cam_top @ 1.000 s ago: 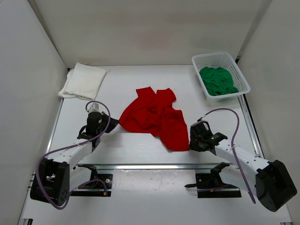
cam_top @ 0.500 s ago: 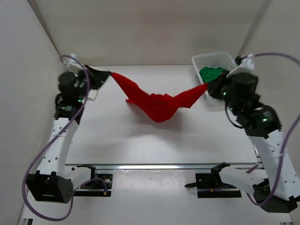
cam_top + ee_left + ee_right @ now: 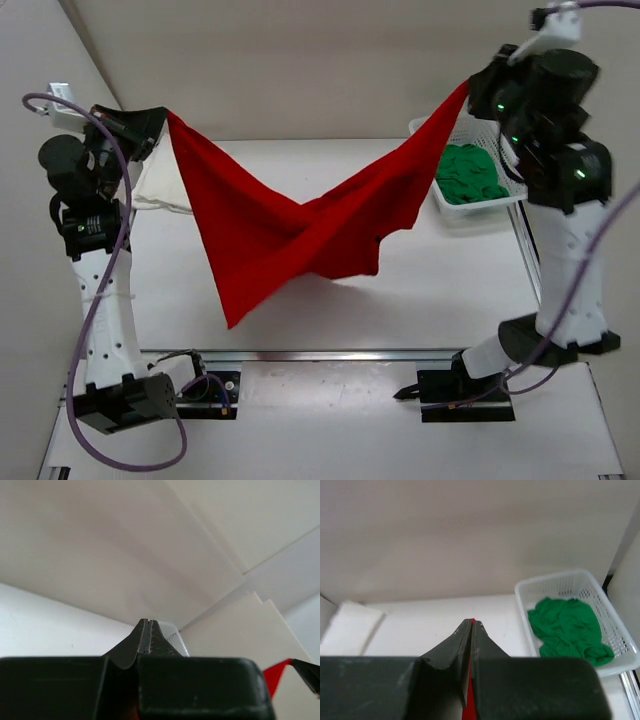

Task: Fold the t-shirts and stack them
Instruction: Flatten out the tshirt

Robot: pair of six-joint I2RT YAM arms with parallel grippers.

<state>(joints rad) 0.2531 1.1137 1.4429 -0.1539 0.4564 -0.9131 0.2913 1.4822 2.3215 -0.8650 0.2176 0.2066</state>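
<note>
Left fingers (image 3: 152,122), right fingers (image 3: 482,88) each clenched on red shirt (image 3: 290,230) corner; shirt hangs twisted above counter (image 3: 450,300). Spread corners level, lower hem first, lay flat, avoid basket (image 3: 480,205).

- Above and behind the arm bases, we look down over the whole surface (image 3: 450,300).
- At the left wrist we peer closely along its jaws toward the walls (image 3: 100,540).
- Our right wrist view shares the basket (image 3: 560,585) with the overhead one.

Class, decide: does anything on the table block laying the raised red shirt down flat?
Nothing visible: the table under the red shirt looks bare; white shirt lies far left, basket with green shirt far right.
</note>
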